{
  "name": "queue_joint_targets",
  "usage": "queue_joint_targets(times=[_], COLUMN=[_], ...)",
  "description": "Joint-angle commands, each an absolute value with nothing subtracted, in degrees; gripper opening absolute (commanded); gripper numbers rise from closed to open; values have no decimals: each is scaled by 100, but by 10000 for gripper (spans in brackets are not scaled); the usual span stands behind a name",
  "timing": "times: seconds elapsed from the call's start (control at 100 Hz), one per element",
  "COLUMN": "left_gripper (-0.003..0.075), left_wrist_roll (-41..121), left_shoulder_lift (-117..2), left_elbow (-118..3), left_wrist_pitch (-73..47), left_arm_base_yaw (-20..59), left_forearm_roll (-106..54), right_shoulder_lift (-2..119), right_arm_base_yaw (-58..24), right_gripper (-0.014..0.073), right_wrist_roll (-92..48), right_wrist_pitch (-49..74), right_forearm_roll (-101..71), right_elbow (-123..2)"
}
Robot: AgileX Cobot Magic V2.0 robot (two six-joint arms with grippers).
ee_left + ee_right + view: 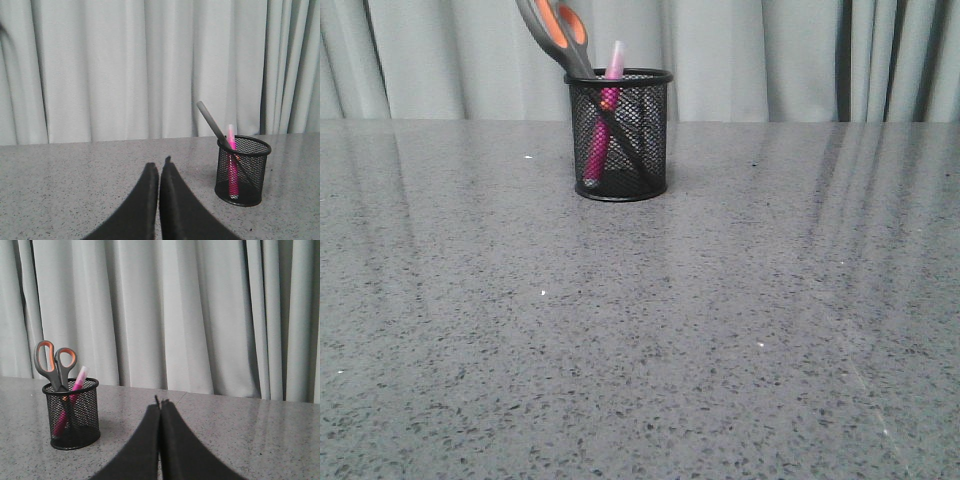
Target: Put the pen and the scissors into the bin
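The black mesh bin [619, 135] stands upright on the grey table, toward the back. Inside it leans the magenta pen [601, 125], clear cap up above the rim. The scissors [556, 30] stand in the bin too, blades down, grey-and-orange handles sticking out to the upper left. The bin [242, 170] with pen [232, 165] and scissors [212, 122] also shows in the left wrist view, well off from my left gripper [159, 165], which is shut and empty. My right gripper [161, 404] is shut and empty, apart from the bin [72, 412], pen [75, 385] and scissors [54, 362]. Neither gripper shows in the front view.
A pale pleated curtain [770, 50] hangs along the table's far edge. The speckled grey tabletop [640, 340] stretches wide in front of the bin.
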State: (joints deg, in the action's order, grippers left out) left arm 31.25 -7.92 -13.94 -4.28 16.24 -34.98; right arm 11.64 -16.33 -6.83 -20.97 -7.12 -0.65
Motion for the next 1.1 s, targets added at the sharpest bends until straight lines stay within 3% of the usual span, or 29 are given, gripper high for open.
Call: queue_joint_targets(times=[0.0,0.35,0.5,0.6,0.83,1.09], left_gripper=[-22,-22,-22,-22,-22,-22], left_wrist_roll=[3097,3007,575,-83,-101,-101], left_shoulder_lift=[-859,-859,-832,-584,155,176], left_elbow=[-1550,-1473,-1085,-724,-129,153], left_wrist_pitch=[-110,0,49,-47,-426,-314], left_arm_base_yaw=[1598,1556,952,679,462,492], left_forearm_roll=[-3559,-2967,-930,-89,-40,-327], right_shoulder_lift=[1182,1182,1182,1182,1182,1182], right_arm_base_yaw=[-1601,-1601,-1601,-1601,-1601,-1601], right_gripper=[-57,-57,-57,-57,-57,-57], right_wrist_roll=[-735,-735,-735,-735,-735,-735], right_wrist_pitch=[-2501,-2501,-2501,-2501,-2501,-2501], right_forearm_roll=[-682,-682,-682,-682,-682,-682], right_elbow=[-211,-211,-211,-211,-211,-211])
